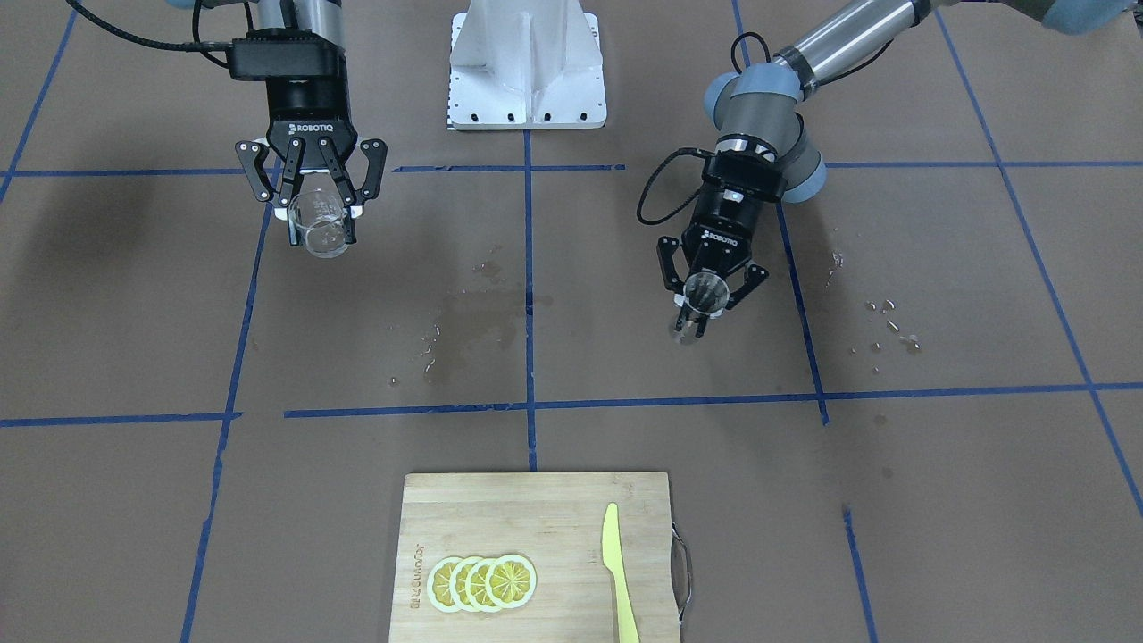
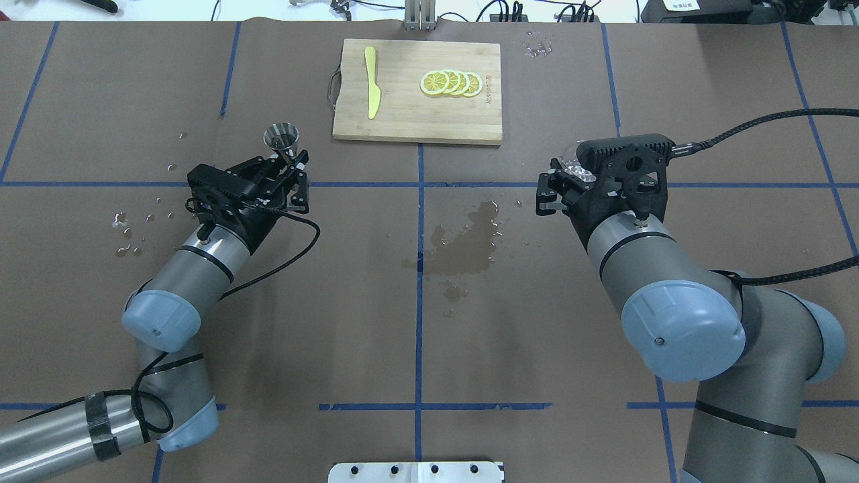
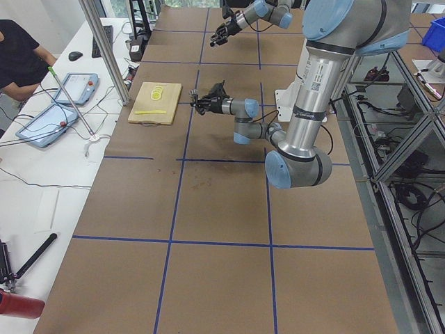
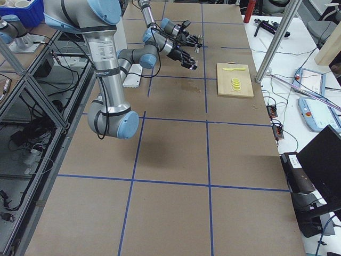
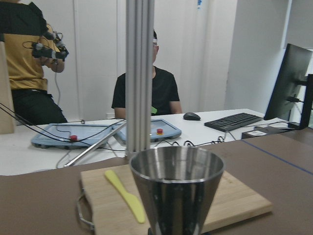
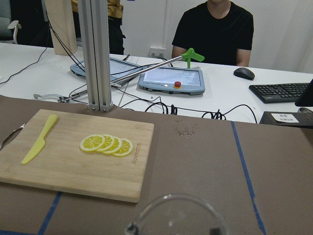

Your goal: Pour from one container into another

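L gripper (image 2: 290, 161): clamped on steel cup (image 2: 281, 136), narrow waist pinched btw fingertips, wide mouth up, past the tips. R gripper (image 1: 320, 234): closed round glass beaker (image 1: 314, 211), one finger each side. Well apart; wet patch (image 2: 470, 241) on table (image 2: 416, 349) btw them.

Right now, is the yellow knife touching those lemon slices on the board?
Apart. The overhead view shows the yellow knife and the lemon slices lying on the cutting board with a wide strip of bare wood between them.
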Controlling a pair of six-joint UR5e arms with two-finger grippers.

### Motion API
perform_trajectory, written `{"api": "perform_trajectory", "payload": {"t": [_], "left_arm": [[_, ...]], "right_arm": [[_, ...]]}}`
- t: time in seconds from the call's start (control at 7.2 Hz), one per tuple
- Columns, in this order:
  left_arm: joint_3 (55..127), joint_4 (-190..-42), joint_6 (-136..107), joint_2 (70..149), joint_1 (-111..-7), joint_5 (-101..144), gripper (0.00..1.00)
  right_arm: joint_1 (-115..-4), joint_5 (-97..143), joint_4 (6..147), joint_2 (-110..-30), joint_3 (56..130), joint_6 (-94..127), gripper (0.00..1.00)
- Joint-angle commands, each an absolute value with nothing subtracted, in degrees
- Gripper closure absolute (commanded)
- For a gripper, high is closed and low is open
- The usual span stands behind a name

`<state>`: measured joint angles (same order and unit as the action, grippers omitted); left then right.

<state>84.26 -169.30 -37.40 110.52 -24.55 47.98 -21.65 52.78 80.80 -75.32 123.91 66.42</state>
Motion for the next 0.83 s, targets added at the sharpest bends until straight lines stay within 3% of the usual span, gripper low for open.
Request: {"api": "perform_trajectory", "payload": {"t": [0.0,0.56,0.69], "left_arm": [[84.3,-168.2,-40.1,104.5,-26.2,46.3,1.00],[89.5,-168.1,-45.8,90.6,-26.9,45.9,1.00],[89.7,-167.0,-47.6,89.7,-26.9,43.4,1.00]], "right_arm": [[-22.2,54.6,80.5,-79.3,124.1,73.5,1.00],[-23.5,55.4,79.3,-85.2,123.9,72.1,1.00],[-23.5,55.4,72.8,-89.2,123.4,70.1,1.00]]}}
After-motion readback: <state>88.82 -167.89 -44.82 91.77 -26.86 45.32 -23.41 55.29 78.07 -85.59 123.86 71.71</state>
